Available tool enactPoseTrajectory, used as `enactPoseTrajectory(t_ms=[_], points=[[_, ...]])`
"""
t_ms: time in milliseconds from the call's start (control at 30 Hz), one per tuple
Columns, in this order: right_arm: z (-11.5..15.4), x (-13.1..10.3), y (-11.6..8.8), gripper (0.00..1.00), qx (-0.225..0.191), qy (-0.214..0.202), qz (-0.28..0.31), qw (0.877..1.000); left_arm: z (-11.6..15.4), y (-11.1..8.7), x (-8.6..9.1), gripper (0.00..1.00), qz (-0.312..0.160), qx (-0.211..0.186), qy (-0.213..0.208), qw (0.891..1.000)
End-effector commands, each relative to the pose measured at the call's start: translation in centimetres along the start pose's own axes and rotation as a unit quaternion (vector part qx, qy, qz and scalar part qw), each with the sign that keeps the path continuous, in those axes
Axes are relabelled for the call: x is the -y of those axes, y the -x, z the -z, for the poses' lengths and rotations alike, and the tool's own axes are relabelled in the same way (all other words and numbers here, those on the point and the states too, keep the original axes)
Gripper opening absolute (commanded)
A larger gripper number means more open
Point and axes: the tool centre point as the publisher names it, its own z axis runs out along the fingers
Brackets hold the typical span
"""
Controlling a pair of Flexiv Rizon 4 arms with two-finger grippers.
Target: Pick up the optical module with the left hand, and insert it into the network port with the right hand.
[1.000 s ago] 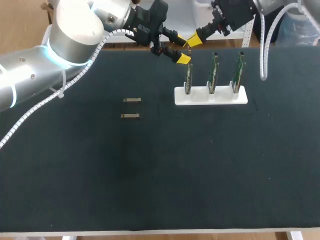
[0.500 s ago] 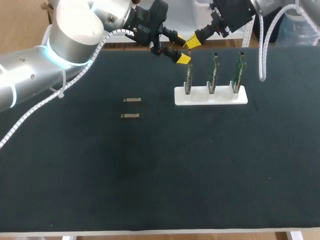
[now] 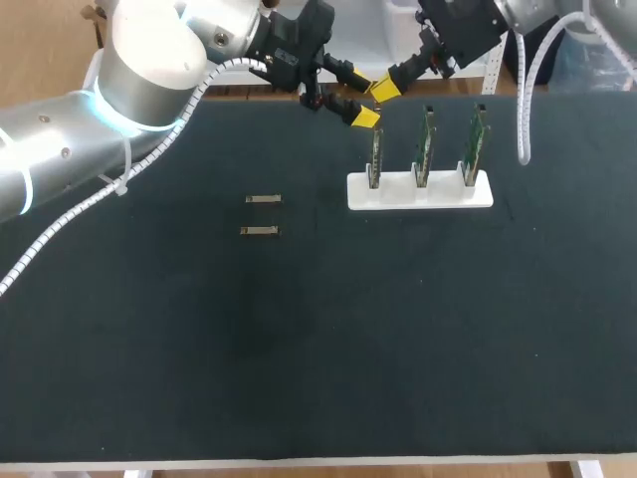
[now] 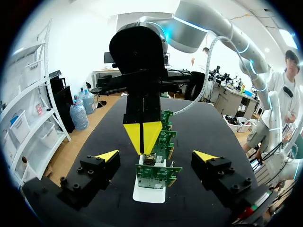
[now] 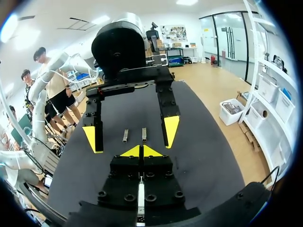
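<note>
Judging by looks, the small silver metal optical module [image 4: 149, 159] is reckoned light, stiff and slick — it is pinched at its tail by the right pincer [image 4: 142, 136], at the top of the end green circuit board [image 4: 152, 176]; the left pincer [image 5: 130, 134] is spread wide.

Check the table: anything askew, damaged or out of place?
Nothing stands out. Three boards stand upright in the white holder, and two loose modules lie side by side, parallel, on the black mat.

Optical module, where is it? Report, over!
Left end effector open, empty. Right end effector shut on optical module, just above first board. Nothing blocking.
</note>
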Motion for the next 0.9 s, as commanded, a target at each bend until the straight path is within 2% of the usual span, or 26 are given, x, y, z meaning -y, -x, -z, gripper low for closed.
enactPoseTrajectory(t_ms=[33, 900], points=[[-0.25, 0.76, 0.0, 0.0, -0.003, 0.191, 0.0, 0.982, -0.02, -0.01, 0.02, 1.0, -0.001, 0.0, 0.001, 1.0], [-0.34, 0.62, -0.66, 0.0, -0.012, 0.186, -0.007, 0.982, -0.02, -0.01, 0.02, 1.0, -0.001, 0.0, 0.001, 1.0]])
